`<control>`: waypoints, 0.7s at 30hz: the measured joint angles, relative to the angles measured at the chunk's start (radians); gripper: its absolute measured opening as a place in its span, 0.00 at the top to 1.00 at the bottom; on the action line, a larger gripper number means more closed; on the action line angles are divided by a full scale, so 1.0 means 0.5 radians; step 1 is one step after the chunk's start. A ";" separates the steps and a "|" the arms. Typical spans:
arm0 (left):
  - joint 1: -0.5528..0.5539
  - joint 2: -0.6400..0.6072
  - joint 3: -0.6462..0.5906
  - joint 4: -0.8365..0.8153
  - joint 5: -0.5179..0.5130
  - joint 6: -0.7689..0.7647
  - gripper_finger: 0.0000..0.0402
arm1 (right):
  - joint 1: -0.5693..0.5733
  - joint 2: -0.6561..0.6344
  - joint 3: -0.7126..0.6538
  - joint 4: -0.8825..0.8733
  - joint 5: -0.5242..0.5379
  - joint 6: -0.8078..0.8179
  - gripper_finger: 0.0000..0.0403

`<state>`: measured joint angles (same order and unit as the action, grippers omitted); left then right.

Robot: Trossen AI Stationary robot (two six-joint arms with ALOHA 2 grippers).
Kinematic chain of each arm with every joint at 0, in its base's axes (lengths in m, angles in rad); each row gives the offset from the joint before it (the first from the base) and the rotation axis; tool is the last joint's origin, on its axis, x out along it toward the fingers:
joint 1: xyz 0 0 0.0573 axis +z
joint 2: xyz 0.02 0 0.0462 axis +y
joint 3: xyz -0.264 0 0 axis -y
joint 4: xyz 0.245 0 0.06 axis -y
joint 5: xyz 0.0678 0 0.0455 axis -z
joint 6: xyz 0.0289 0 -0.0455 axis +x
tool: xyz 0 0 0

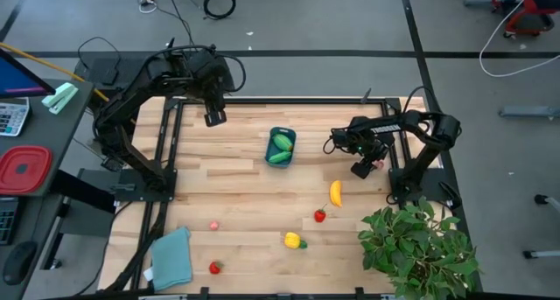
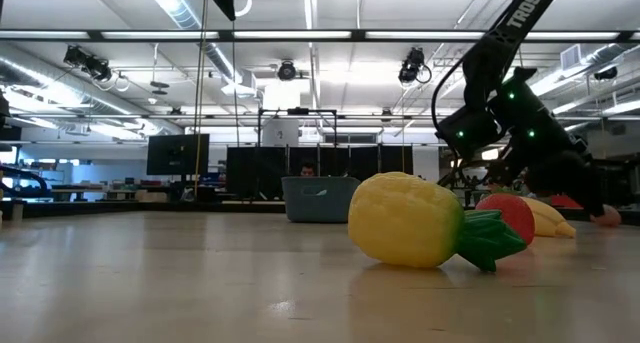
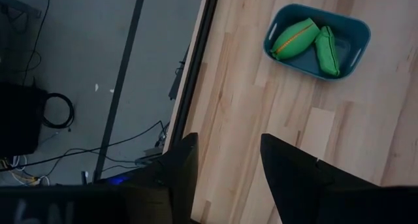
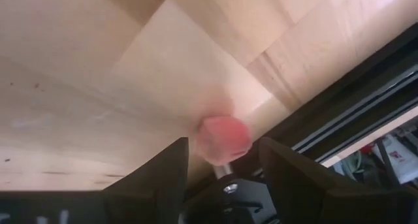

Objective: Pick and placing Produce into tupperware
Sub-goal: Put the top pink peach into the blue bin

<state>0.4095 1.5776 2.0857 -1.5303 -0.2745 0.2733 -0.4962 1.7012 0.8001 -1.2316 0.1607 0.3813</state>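
The teal tub (image 1: 281, 146) stands mid-table with two green pieces (image 3: 295, 38) lying in it. My right gripper (image 1: 364, 168) is low near the table's right edge and open. Its fingers stand on either side of a small pink-red strawberry-like piece (image 4: 224, 136), which lies on the wood untouched. My left gripper (image 3: 228, 160) hangs open, high over the far-left part of the table. On the table lie the banana (image 1: 335, 192), a red strawberry (image 1: 320, 216), the yellow-and-green piece (image 1: 295, 240), a pink piece (image 1: 213, 225) and another red one (image 1: 215, 267).
A leafy potted plant (image 1: 418, 246) fills the near right corner. A flat teal cloth (image 1: 171, 258) lies at the near left. The black frame rail (image 4: 339, 113) runs close behind the right gripper. A red container (image 1: 24, 170) sits off the table, left.
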 joint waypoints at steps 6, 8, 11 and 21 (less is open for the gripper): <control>0.000 0.000 0.000 0.000 0.000 0.000 0.57 | -0.016 0.000 0.000 0.000 0.016 0.019 0.51; 0.000 0.000 0.000 0.000 0.000 0.000 0.57 | -0.016 0.000 0.000 0.000 0.013 0.021 0.51; 0.000 0.000 0.000 0.000 0.000 0.000 0.57 | -0.016 0.000 -0.001 0.000 0.003 0.055 0.51; -0.001 0.000 0.000 0.001 0.000 -0.001 0.57 | -0.016 -0.002 -0.196 0.067 -0.037 0.110 0.51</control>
<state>0.4091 1.5776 2.0857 -1.5299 -0.2745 0.2729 -0.5041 1.7004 0.7023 -1.1980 0.1423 0.4361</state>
